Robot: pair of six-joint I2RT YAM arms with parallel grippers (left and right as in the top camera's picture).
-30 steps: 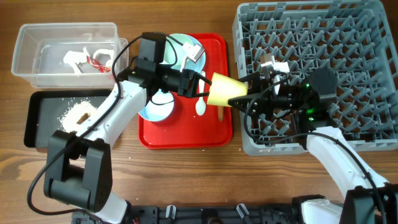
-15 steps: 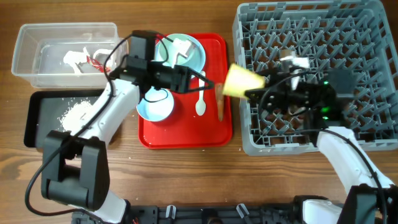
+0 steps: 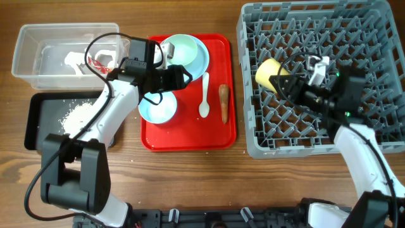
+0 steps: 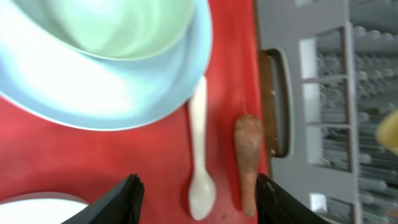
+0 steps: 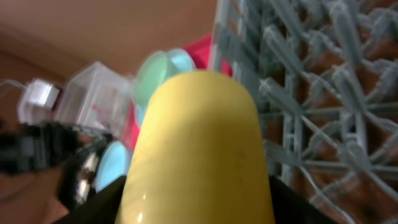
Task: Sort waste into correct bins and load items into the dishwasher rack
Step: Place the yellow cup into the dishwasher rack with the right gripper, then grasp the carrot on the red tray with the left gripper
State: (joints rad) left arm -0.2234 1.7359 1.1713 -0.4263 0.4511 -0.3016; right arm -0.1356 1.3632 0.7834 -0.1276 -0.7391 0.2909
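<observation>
My right gripper [image 3: 283, 82] is shut on the small yellow cup [image 3: 267, 71], which hangs tilted over the left part of the grey dishwasher rack [image 3: 380, 38]. That cup [image 5: 199, 149] fills the right wrist view. Over the red tray [image 3: 190, 136] my left gripper [image 3: 182, 75] stands open and empty. Between its fingers, on the tray below, I see the white spoon [image 4: 200, 155] and the carrot-like stick [image 4: 249, 155]. The mint bowl [image 3: 190, 54] sits on the light blue plate [image 4: 124, 106]. A light blue bowl [image 3: 158, 109] lies under the left arm.
The clear tub [image 3: 38, 44] at the back left holds white scraps and a red wrapper [image 3: 98, 62]. In front of it the black tray [image 3: 38, 120] holds rice-like grains [image 3: 79, 113]. Bare wooden table lies along the front edge.
The yellow cup passed from my left gripper to the right one. The left gripper opened and drew back left. The right arm carried the cup right, over the rack.
</observation>
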